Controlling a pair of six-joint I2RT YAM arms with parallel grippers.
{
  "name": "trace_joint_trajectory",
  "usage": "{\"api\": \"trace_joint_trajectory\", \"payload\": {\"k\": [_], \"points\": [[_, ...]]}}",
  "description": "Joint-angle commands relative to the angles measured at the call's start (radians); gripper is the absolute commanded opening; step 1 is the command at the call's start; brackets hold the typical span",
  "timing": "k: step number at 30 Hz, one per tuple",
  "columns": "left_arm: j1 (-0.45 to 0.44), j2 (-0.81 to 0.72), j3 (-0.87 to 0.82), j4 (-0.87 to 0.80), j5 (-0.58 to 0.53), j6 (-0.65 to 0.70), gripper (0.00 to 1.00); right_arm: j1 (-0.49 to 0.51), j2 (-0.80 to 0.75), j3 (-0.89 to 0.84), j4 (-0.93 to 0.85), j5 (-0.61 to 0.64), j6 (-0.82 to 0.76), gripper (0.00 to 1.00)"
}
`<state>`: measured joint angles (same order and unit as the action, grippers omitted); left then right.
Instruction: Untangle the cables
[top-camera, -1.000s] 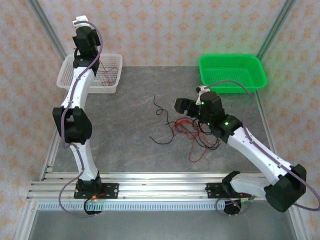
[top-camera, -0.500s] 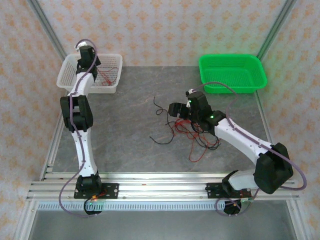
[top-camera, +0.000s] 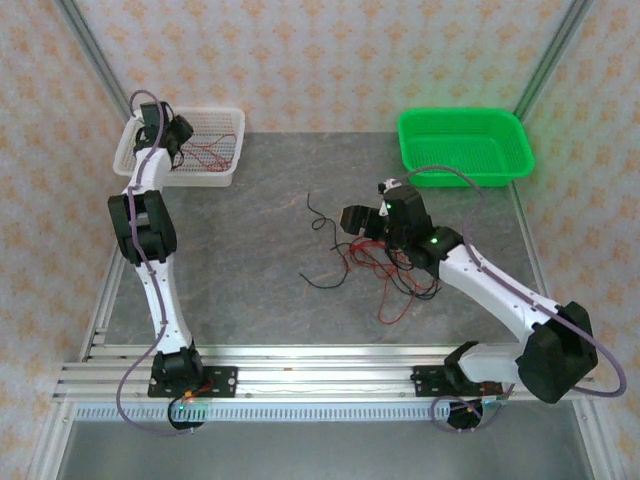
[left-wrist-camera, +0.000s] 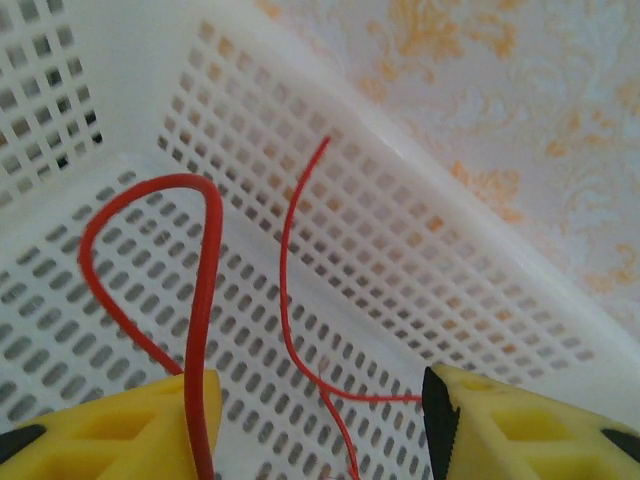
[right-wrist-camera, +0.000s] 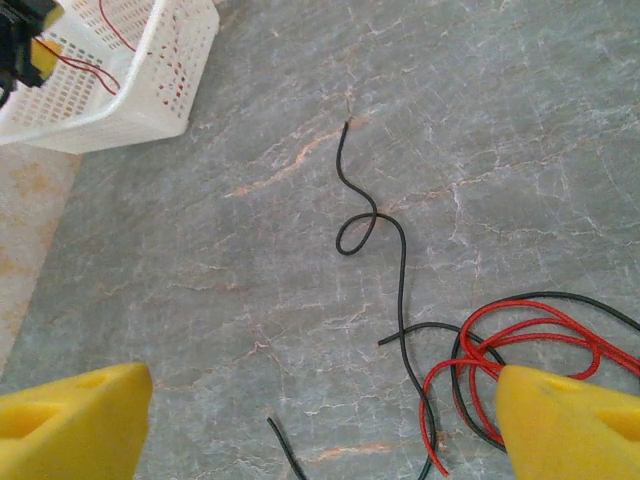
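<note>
Inside the white basket (top-camera: 222, 172), the left gripper (left-wrist-camera: 315, 425) hangs with its yellow fingers (left-wrist-camera: 112, 420) parted. A red cable (left-wrist-camera: 206, 300) loops over the perforated floor. One limb runs against the inner face of the left-hand finger but is clamped by neither finger. By this reading the strand is being deposited, and the basket serves as the bin for red strands freed from the snarl, which would explain the arm's long reach away from the work.

Well to the right of the basket, and nearer the arm bases, lies the remaining tangle of cables (top-camera: 385, 262): red and black strands looped through one another on the table (top-camera: 250, 250). The right gripper (top-camera: 352, 220) hovers over the side of the tangle facing the basket, jaws spread wide and holding nothing, presumably positioned to select the next strand. A green basket (top-camera: 465, 150) stands far to the right of the white basket along the same far edge, perhaps intended for the black strands.

The overhead view gives the whole layout and both arm postures. The left wrist view adds what is too small from overhead, namely the gap between the fingers and the unpinched cable. The right wrist view resolves a single black strand (right-wrist-camera: 402, 290) trailing out of the tangle toward the basket, with one small loop and a free end.
</note>
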<state>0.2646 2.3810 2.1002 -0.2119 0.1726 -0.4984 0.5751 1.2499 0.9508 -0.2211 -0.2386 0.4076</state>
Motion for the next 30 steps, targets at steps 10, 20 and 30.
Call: {"api": "trace_joint_trajectory", "payload": {"k": [10, 20, 30], "points": [[-0.009, -0.097, 0.216, -0.534, -0.193, 0.057, 0.57, -0.003, 0.004, -0.038, -0.101, 0.098, 0.078, 0.9], [-0.036, -0.108, 0.201, -0.692, -0.129, 0.119, 0.53, -0.003, -0.044, -0.098, -0.103, 0.115, 0.065, 0.91], [-0.133, -0.308, 0.179, -0.671, -0.149, 0.136, 0.58, 0.001, 0.065, -0.091, -0.185, 0.206, 0.027, 0.78]]}}
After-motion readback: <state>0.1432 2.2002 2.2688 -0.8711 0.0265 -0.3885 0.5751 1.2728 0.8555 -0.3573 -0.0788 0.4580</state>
